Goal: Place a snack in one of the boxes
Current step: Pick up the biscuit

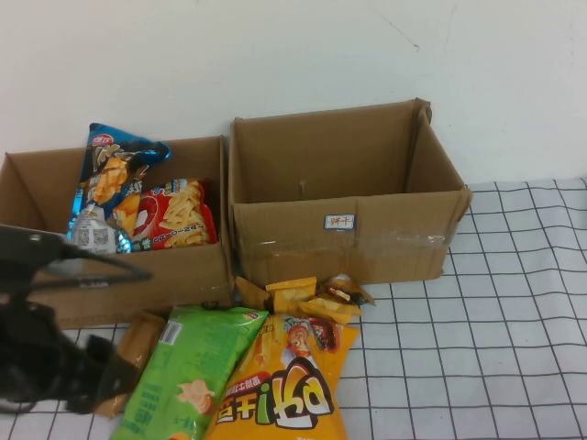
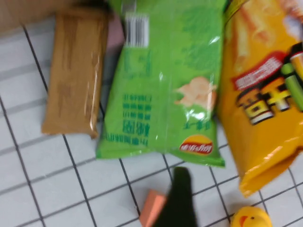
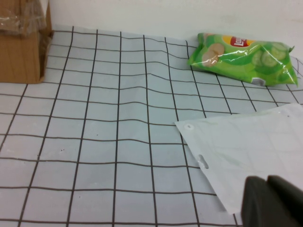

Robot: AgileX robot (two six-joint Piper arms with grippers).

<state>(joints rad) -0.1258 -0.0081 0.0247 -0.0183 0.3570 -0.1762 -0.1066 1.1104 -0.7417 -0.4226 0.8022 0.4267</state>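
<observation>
Snacks lie on the worktop [image 1: 514,302] before two cardboard boxes [image 1: 344,197]: green chip bag [image 1: 188,371] beside yellow bag [image 1: 284,390], left gripper [image 1: 87,367] hovering near them (fingers' state cannot be told), right gripper [image 3: 272,201] well apart, shut.

white checked tablecloth [image 1: 514,302] carries two cardboard boxes [image 1: 344,206], green chip bag [image 1: 188,371], yellow snack bag [image 1: 284,390].

Two boxes [image 1: 119,229] [image 1: 344,197] side by side, left holding snack bags [image 1: 138,197], chip bags [image 1: 188,371] [image 1: 289,385] in front, left gripper [image 1: 55,367] seemingly beside them.
</observation>
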